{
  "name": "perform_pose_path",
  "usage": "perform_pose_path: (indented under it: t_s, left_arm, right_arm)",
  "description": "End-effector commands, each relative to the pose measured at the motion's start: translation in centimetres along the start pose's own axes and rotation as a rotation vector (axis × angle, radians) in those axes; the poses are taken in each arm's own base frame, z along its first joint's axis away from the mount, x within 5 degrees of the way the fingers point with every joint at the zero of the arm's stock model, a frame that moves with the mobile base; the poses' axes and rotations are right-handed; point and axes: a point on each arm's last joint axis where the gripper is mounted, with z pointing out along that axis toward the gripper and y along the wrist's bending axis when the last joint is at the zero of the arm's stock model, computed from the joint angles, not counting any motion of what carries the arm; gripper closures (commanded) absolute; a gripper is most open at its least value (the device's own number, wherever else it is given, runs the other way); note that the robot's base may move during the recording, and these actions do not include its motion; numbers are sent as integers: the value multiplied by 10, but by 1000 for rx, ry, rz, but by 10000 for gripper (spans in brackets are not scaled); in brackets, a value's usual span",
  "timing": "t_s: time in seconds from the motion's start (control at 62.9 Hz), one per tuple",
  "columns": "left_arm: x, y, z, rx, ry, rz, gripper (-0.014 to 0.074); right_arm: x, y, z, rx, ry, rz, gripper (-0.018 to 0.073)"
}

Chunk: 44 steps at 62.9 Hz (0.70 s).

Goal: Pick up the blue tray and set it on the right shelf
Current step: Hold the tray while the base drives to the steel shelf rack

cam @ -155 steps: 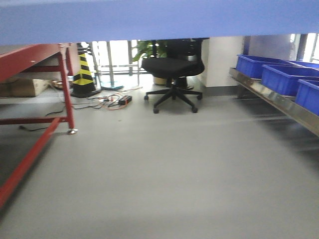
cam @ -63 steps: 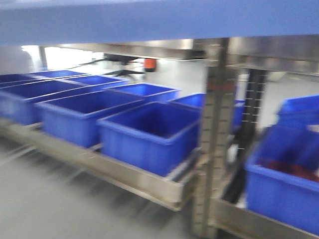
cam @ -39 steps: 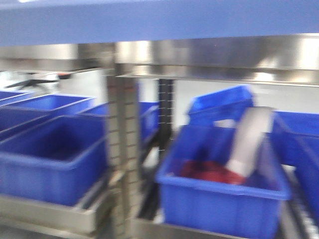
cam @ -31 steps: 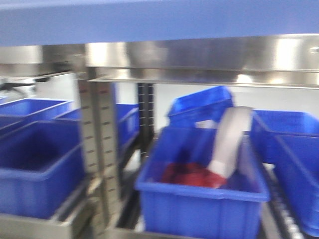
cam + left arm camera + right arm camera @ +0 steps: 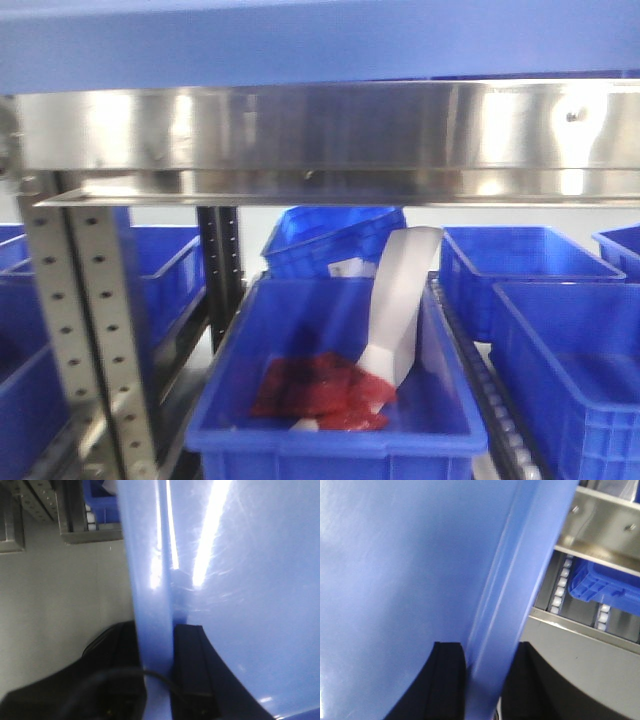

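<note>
The light periwinkle-blue tray (image 5: pixel 320 40) fills the top of the front view, held up close above the camera. In the left wrist view my left gripper (image 5: pixel 160 660) is shut on the tray's left rim (image 5: pixel 150 580), one black finger on each side. In the right wrist view my right gripper (image 5: pixel 487 680) is shut on the tray's right rim (image 5: pixel 520 590). The right shelf shows straight ahead: a broad shiny steel front rail (image 5: pixel 330 135) just under the tray's edge, with a perforated grey upright (image 5: pixel 90 340) at left.
Below the rail stand several deep dark-blue bins; the nearest bin (image 5: pixel 330 440) holds red material (image 5: pixel 320 390) and a white scoop (image 5: pixel 400 300). More bins (image 5: pixel 570 350) lie right and left. Roller tracks (image 5: pixel 562 582) and grey floor (image 5: pixel 60 605) show in the wrist views.
The view has swung from the open floor with a chair and red table round to the right, onto the steel rack, and has come closer. The tray stays held at the top throughout.
</note>
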Motion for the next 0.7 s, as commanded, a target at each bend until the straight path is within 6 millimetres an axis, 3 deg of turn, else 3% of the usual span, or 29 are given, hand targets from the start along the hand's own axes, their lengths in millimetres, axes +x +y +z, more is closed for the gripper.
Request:
perform_pose_path:
  t_s: [0.0, 0.684]
  left_arm:
    - [-1, -7, -13, 56, -43, 39, 645]
    - [-1, -7, -12, 55, -42, 38, 645]
  right_arm:
    - [-12, 5, -14, -54, -141, -29, 504]
    - [-12, 5, -14, -54, -141, -29, 504]
